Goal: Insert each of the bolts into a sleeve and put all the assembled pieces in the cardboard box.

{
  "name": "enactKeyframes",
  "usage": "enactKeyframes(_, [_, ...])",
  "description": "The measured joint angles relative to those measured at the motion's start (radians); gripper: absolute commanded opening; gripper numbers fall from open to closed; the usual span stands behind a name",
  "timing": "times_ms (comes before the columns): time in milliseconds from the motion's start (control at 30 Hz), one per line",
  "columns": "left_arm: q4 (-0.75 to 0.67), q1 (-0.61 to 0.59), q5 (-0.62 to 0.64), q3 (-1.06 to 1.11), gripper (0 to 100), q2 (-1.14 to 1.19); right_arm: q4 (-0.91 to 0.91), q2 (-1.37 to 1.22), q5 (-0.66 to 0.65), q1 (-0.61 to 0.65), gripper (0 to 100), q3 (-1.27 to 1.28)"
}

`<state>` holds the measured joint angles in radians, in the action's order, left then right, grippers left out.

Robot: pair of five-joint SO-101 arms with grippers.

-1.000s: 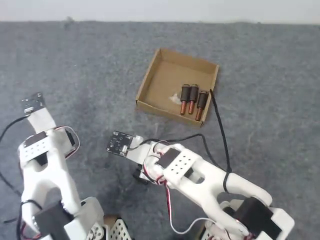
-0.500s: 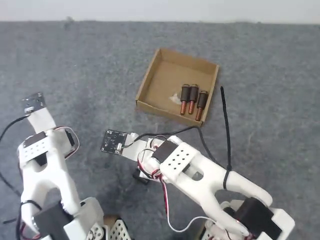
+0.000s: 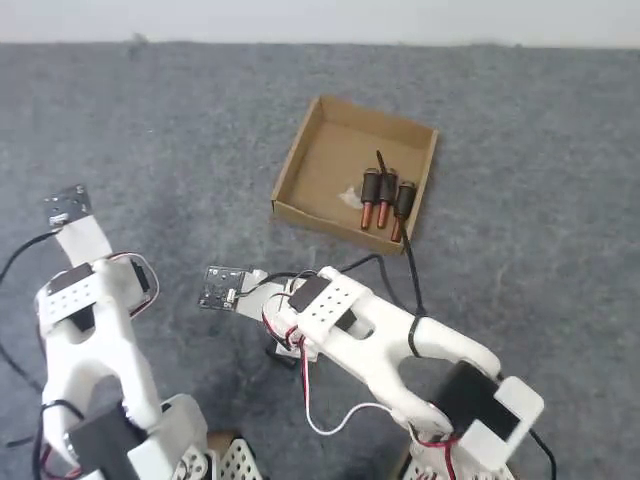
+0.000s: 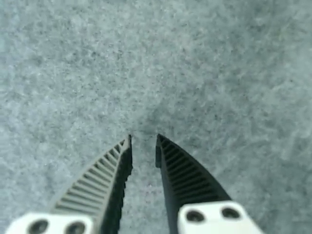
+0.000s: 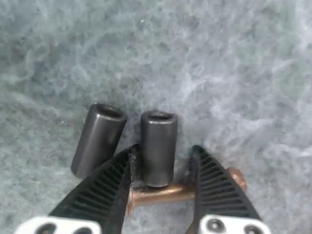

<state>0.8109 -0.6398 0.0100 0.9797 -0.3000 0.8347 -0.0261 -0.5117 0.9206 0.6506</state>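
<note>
Near edge of the table (image 3: 180, 130), grey and carpet-like. Left arm (image 3: 95, 340) stands at the near left corner. Right arm (image 3: 370, 335) stands at the near edge, right of the middle, and leans toward the left arm.

Left pincer (image 4: 144, 141): a narrow gap between the tips, nothing in it, bare table surface under it.

Right pincer (image 5: 164, 147): parted, low over the table, one finger on each side of a dark sleeve (image 5: 159, 146). One finger is right against the sleeve; the other stands a little off it, so there is no clamp. The sleeve lies on its side with its open end pointing away from the pincer. A copper bolt (image 5: 161, 193) lies crosswise at the sleeve's near end, passing under both fingers. A second sleeve (image 5: 97, 139) lies just beside the first, tilted off from it, outside the pincer.

Farther out, about mid-table toward the far edge: cardboard box (image 3: 330, 222), open top, set at an angle. Three assembled pieces (image 3: 385, 200) lie side by side inside, close to its right wall, copper ends pointing toward the near wall.

A black cable (image 3: 410, 270) runs from the right arm up across the box's near right corner, ending over the pieces.
</note>
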Motion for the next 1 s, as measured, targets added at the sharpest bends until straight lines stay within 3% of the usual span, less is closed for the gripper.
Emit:
enactKeyframes(267, [0.000,0.000,0.000,0.000,8,0.000,0.129,0.026,0.000,0.000,22.1,-0.069])
enactKeyframes(600, [0.000,0.000,0.000,0.000,8,0.000,0.169,0.075,0.000,0.002,18.4,-0.086])
enactKeyframes(867, [0.000,0.000,0.000,0.000,8,0.000,0.080,0.014,-0.020,0.002,17.9,-0.087])
enactKeyframes(1000, [0.000,0.000,0.000,0.000,8,0.000,0.063,-0.044,-0.037,-0.003,12.5,-0.086])
